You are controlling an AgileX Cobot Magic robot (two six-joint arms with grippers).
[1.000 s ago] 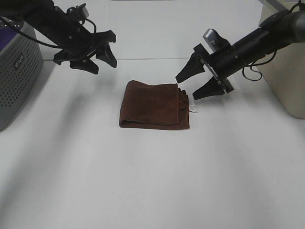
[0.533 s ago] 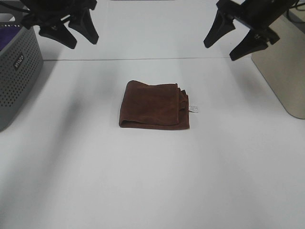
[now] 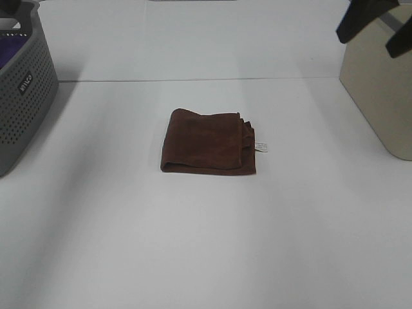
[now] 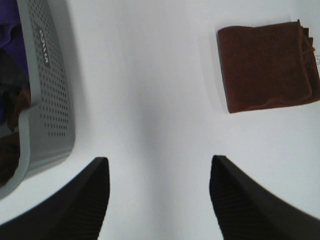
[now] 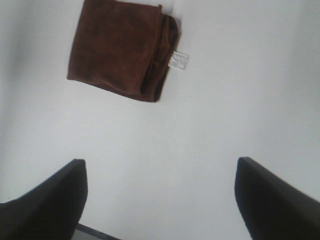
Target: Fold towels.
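The dark reddish-brown towel (image 3: 208,141) lies folded into a small rectangle in the middle of the white table, its white tag (image 3: 261,146) sticking out at its right edge. It also shows in the left wrist view (image 4: 267,67) and in the right wrist view (image 5: 120,48). My left gripper (image 4: 157,197) is open and empty, high above the table; it is out of the exterior high view. My right gripper (image 5: 160,200) is open and empty, raised at the top right of the exterior high view (image 3: 370,26).
A grey perforated basket (image 3: 19,90) with purple and brown cloth inside stands at the left edge; it also shows in the left wrist view (image 4: 47,95). A beige bin (image 3: 380,90) stands at the right edge.
Both arms have risen and pulled back from the towel, the left out of the exterior high view, the right to the top right corner. The towel has not moved.
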